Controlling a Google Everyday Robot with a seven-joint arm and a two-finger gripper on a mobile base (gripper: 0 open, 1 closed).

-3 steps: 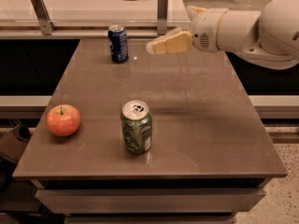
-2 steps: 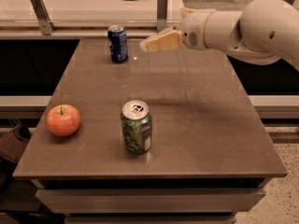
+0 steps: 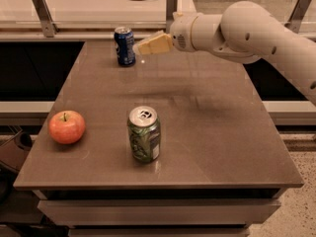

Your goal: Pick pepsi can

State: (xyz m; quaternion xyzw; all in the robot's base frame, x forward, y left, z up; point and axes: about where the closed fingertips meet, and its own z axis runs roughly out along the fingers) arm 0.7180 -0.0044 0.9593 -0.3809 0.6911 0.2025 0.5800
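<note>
The pepsi can (image 3: 124,45), dark blue with a silver top, stands upright at the back left of the brown table (image 3: 212,127). My gripper (image 3: 140,47) reaches in from the right on a white arm (image 3: 247,31), with its cream-coloured tip just right of the can at about the height of the can's top. The tip just overlaps the can's right edge in view.
A green patterned can (image 3: 144,134) with a silver top stands upright near the table's front middle. A red apple (image 3: 66,127) lies at the front left. Metal posts (image 3: 42,14) and a light counter run behind the table.
My gripper and arm have moved left across the back of the table, closing in on the pepsi can. The cans and the apple have not moved.
</note>
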